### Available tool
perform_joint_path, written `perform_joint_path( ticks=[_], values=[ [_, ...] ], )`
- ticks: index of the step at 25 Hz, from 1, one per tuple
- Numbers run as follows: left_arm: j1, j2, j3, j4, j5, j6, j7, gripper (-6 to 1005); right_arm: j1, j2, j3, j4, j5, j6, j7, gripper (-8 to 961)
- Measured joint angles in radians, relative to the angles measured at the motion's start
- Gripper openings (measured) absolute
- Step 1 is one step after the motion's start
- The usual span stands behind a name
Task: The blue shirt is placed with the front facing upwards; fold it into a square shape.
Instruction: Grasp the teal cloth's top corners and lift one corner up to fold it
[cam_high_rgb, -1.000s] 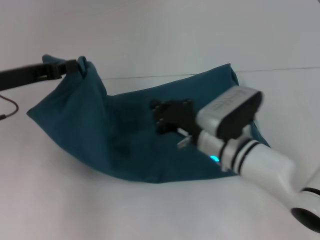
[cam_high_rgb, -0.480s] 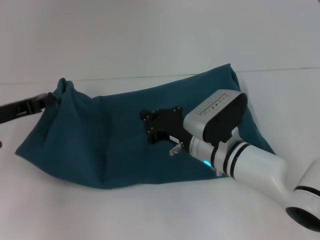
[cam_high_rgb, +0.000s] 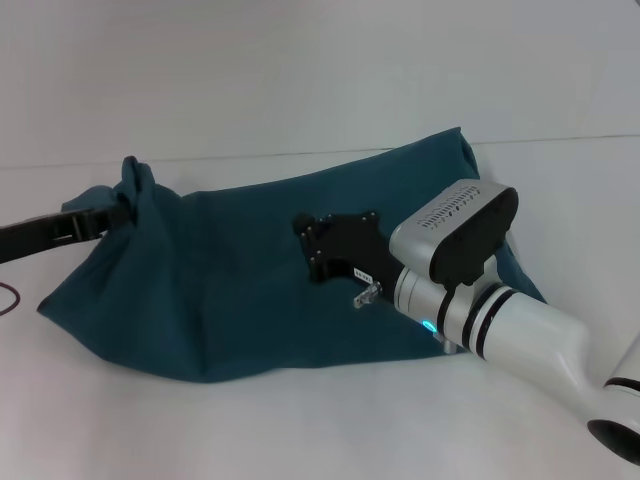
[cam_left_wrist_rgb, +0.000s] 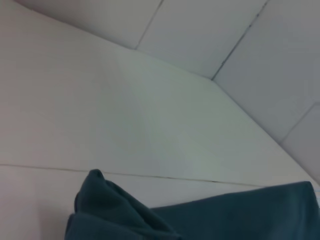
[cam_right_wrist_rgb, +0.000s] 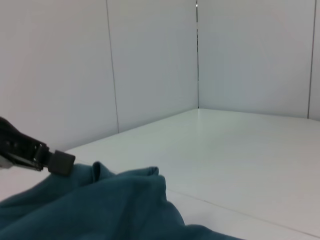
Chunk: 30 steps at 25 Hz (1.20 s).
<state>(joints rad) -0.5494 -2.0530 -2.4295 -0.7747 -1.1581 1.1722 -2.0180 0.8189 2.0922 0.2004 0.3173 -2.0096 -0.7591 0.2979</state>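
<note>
Fingers of the left gripper (cam_high_rgb: 118, 211) are pinched on a bunched corner of the blue shirt (cam_high_rgb: 230, 290), which is spread on the white table (cam_high_rgb: 300, 80). The right gripper (cam_high_rgb: 335, 250) is pressed down on the shirt's middle; whether it is open cannot be told. A fold is judged to be in hand, so next the held corner should be let go at the left.

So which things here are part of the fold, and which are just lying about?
Part of the job:
- blue shirt
- left gripper, pinching a bunched corner of it
- right gripper, over its middle

Lying about:
- nothing but the white table
</note>
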Motion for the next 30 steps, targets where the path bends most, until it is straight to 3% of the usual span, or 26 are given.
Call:
perform_joint_path(
  ticks=[5,14,18,22,30],
  values=[
    [-0.011,0.013,0.006,0.017,0.010,0.016,-0.009,58,-0.005,-0.002,0.000,-0.015,-0.004,0.000,0.025,5],
    [-0.012,0.012,0.015,0.019,0.014,0.008,0.001,114,-0.007,-0.002,0.005,-0.027,-0.052,0.000,0.050,5],
    [-0.002,0.004,0.022,-0.023,0.034,0.013,-0.004,202,-0.015,-0.003,0.004,-0.028,-0.052,0.000,0.054,6],
    [0.046,-0.016,0.042,-0.169,0.071,0.043,-0.051,289,-0.046,-0.007,0.005,-0.048,-0.053,-0.023,0.069,6],
    [0.041,-0.014,0.053,-0.278,0.336,0.048,-0.262,604,-0.105,-0.007,-0.018,-0.280,-0.103,-0.251,0.294,6]
  ],
)
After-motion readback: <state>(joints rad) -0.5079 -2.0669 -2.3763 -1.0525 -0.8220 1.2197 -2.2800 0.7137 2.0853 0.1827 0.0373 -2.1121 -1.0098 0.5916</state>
